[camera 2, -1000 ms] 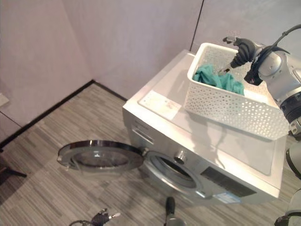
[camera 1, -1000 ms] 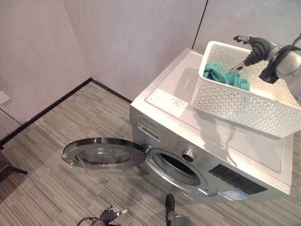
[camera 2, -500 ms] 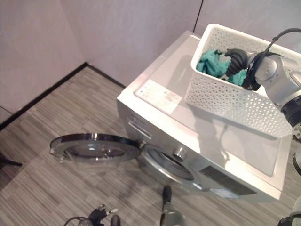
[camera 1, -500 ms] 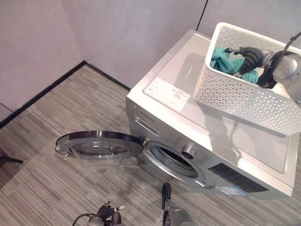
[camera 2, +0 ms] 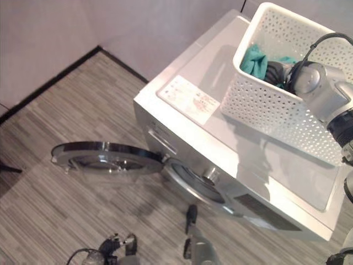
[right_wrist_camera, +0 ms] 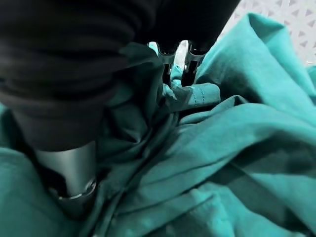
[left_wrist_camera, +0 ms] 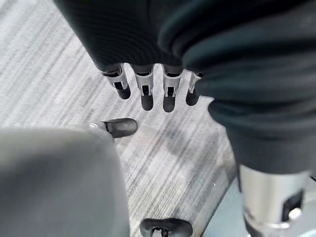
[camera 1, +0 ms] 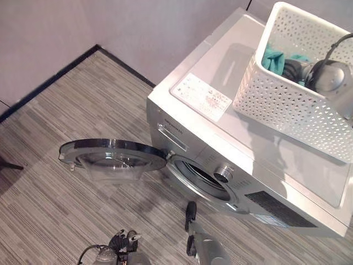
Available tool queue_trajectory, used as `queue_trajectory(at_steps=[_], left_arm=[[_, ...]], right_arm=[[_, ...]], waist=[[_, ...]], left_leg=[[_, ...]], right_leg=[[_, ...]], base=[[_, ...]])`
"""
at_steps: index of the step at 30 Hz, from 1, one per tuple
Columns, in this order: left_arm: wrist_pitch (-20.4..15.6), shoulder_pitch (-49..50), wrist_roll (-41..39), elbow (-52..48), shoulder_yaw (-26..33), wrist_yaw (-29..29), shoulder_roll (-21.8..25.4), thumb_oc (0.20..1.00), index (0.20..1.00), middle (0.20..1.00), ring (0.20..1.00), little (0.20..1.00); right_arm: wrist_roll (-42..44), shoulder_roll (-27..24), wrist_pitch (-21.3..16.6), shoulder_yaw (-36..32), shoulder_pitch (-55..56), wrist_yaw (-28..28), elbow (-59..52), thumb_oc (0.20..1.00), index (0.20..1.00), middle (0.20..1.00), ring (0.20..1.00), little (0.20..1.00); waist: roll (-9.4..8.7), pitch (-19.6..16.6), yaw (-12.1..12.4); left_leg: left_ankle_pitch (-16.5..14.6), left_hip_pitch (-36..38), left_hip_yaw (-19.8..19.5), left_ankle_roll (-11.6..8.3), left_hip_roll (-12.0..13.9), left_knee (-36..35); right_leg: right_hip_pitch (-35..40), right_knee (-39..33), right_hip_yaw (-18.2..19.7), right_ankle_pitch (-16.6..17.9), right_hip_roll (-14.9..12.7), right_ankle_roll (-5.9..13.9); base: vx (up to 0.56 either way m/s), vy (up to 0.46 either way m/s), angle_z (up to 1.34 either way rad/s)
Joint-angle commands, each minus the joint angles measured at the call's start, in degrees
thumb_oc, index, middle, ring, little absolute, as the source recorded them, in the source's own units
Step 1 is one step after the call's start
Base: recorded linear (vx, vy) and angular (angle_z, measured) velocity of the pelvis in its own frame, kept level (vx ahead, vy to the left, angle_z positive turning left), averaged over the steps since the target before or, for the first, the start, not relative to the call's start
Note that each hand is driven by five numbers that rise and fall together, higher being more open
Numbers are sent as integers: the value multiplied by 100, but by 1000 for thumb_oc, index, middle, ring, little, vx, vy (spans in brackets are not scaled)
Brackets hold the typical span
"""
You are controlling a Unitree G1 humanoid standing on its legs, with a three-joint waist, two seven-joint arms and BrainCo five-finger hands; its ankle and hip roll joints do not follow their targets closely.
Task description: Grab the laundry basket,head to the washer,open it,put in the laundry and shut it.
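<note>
- Since a second ago the right hand (camera 2: 274,71) has dropped from above the rim into the white perforated plastic laundry basket (camera 1: 287,107).
- Near: the left hand (left_wrist_camera: 148,86) hangs over the grey striped floor (camera 1: 49,127), fingers (left_wrist_camera: 146,94) released.
- Round glass washer door (camera 1: 113,160) lies swung open; the silver front-loading washer (camera 1: 220,165) waits.
- Far: the basket sits on the washer's top, long axis running back-left to front-right.
- Right fingers (right_wrist_camera: 190,69) are buried in the teal cloth (right_wrist_camera: 237,148); grasp cannot be told.
- Judged step: gathering laundry; next, clench, lift clear, carry down to the drum.

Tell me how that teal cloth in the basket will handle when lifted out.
Probably floppy: the teal cloth lies in soft, deep folds. It likely drapes and trails from the right hand, so it may snag on the white basket rim.
</note>
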Motion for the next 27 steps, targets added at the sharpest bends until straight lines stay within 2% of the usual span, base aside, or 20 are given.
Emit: queue_trajectory(at_steps=[1,4,6,13,18,20,27], left_arm=[[-59,-128,-24,-71,-118,-86,241,1000,1000,1000,1000,1000],[-79,-182,-28,-99,-82,-83,213,1000,1000,1000,1000,1000],[-84,-183,-29,-108,-84,-88,191,1000,1000,1000,1000,1000],[-28,-263,34,-60,-217,-60,92,1000,1000,1000,1000,1000],[-21,-255,54,12,-164,51,108,1000,1000,1000,1000,1000],[-28,-191,135,11,-199,54,170,1000,1000,1000,1000,1000],[-121,-120,117,14,-318,94,203,1000,1000,1000,1000,1000]], right_arm=[[257,-55,-15,845,320,569,-505,1000,1000,1000,1000,1000],[427,-200,-1,1073,491,810,-1002,1000,1000,1000,1000,1000],[423,-221,6,1098,537,846,-1110,200,200,200,200,200],[230,-117,-103,710,413,326,-953,200,200,200,200,200],[347,-200,-287,-146,346,-444,-626,200,200,200,200,200],[542,-303,-306,-763,330,-800,-118,200,200,200,200,200],[989,-478,-418,-1397,-294,-1405,1007,200,200,200,200,200]], waist=[[-220,222,176],[-194,281,184],[-182,286,177],[-135,191,90],[-142,27,11],[-144,-121,-30],[-157,-350,-118]], left_leg=[[733,90,-93,-110,368,-54],[769,39,-82,-123,385,-83],[775,37,-74,-126,388,-88],[669,149,-31,-91,341,-96],[518,313,-14,-51,250,-92],[395,458,-17,0,166,-100],[162,678,-47,97,19,-133]], right_leg=[[-495,991,413,-896,-600,588],[-543,1030,394,-923,-601,585],[-540,1032,386,-931,-598,583],[-415,1053,421,-958,-623,591],[-220,1029,459,-950,-693,622],[-30,990,464,-923,-757,651],[250,931,481,-862,-886,706]], base=[[0,0,0],[0,0,0],[0,0,0],[2,16,0],[23,38,2],[51,45,2],[26,38,7]])
